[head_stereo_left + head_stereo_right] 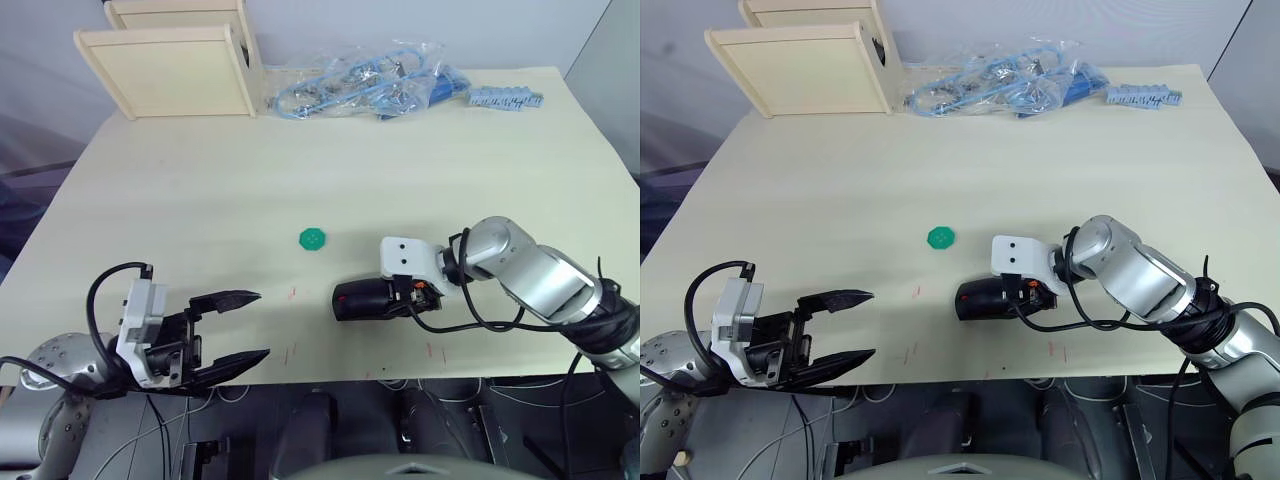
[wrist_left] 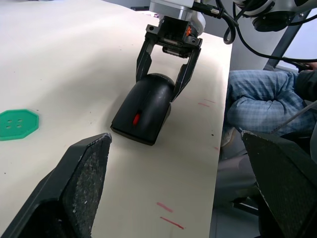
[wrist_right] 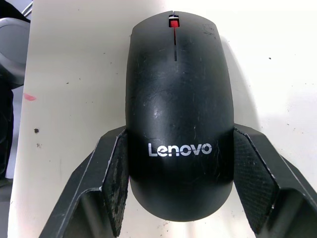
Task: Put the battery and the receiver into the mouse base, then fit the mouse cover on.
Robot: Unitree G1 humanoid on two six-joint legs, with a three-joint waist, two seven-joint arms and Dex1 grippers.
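Left gripper [image 1: 240,330] idle near table [image 1: 200,190] edge, fingers apart; right gripper [image 3: 174,163] straddling mouse cover [image 3: 178,114], already seated on base, left pad touching; release probably next.

The word "Lenovo" is printed in pale grey letters on the rear of the mouse cover [image 3: 179,114], seen in the right wrist view. No other text, number or sign can be read.
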